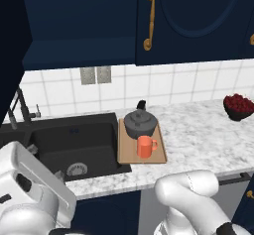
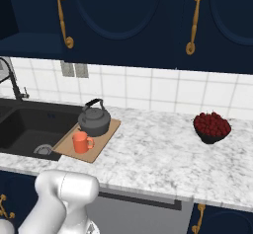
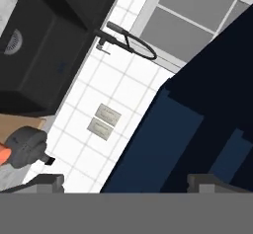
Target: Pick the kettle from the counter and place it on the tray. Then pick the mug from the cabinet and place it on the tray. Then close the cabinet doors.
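Note:
The dark grey kettle stands on the far half of the wooden tray. The orange-red mug stands on the tray just in front of it. Above the sink the navy cabinet gapes open, its shelf bare. One cabinet door lies flush; another swings out at far left. My gripper is open, nothing between its fingertips, pointing at the cabinet. In the hand view the kettle sits at lower left.
A black sink with a dark faucet lies left of the tray. A dark bowl of red fruit stands on the marble counter at right. Two wall outlets sit on the white tiles.

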You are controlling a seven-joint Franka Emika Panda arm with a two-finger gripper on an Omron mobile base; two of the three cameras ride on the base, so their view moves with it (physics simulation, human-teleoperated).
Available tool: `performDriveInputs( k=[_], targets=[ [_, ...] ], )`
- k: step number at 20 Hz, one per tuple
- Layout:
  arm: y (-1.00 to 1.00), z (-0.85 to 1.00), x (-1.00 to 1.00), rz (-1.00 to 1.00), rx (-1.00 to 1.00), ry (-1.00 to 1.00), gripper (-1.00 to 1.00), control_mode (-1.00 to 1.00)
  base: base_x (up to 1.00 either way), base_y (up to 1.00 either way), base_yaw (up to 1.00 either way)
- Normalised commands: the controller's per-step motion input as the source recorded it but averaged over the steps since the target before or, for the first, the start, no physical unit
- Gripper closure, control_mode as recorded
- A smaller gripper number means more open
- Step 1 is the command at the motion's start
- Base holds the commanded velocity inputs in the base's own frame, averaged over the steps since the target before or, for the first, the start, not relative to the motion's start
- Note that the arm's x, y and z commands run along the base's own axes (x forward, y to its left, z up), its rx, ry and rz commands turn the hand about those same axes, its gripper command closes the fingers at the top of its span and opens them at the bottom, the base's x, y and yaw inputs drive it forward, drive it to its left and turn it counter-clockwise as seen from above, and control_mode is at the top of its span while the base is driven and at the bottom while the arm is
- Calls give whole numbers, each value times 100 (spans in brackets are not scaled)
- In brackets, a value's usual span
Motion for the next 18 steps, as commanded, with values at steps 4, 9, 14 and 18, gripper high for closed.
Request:
performDriveInputs(
  k=[4, 9, 14, 18],
  targets=[
    [32, 3, 0, -7, -2, -10, -100, -100, 0, 0, 0],
    [31, -2, 1, 0, -1, -9, -100, -100, 0, 0, 0],
    [22, 0, -10, 0, 0, -14, -100, -100, 0, 0, 0],
    [22, 0, -26, 0, 0, -22, -100, -100, 0, 0, 0]
  ],
)
